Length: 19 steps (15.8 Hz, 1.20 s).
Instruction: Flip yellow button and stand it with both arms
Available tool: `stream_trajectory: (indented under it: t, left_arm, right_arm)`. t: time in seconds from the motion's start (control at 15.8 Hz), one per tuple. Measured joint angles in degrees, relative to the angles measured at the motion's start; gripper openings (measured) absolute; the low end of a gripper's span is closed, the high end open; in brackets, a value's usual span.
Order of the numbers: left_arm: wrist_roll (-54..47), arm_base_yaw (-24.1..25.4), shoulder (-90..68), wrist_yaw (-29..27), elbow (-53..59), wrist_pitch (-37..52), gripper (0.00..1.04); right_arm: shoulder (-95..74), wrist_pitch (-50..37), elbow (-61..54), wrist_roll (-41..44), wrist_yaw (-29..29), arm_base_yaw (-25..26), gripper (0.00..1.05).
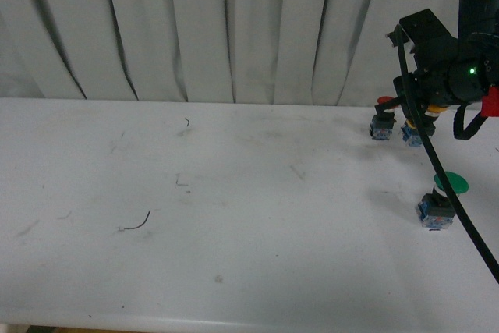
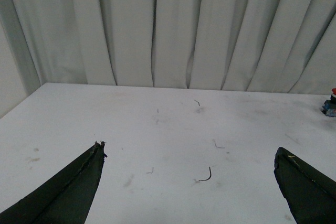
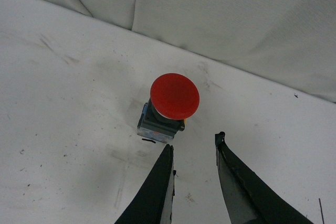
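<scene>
At the table's far right, the yellow button (image 1: 408, 136) shows its blue base and a bit of orange cap under my right arm (image 1: 448, 68), with a black cable across it. It does not appear in either wrist view. My right gripper (image 3: 194, 140) is open with nothing between its fingers. Its tips hang just short of the red-capped button (image 3: 174, 96), which stands upright on its blue base. My left gripper (image 2: 189, 150) is open wide over bare table, far from the buttons. It is out of the front view.
The red-capped button (image 1: 382, 125) stands just left of the yellow one. A larger green-capped button (image 1: 441, 199) stands nearer the front at right. A thin curved wire scrap (image 1: 139, 224) lies on the white table (image 1: 234, 216). White curtain folds (image 1: 234, 29) close the back.
</scene>
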State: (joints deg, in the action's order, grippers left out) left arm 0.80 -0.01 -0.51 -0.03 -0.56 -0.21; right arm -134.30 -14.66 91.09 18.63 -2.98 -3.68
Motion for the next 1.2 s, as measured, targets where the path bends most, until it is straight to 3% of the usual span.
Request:
stream_trajectory:
  t: [1.2]
  left_arm:
    - [0.00,0.00,0.00,0.00,0.00,0.00,0.98]
  right_arm:
    - [-5.68,0.13,0.35,-1.99,-0.63,0.76,0.25]
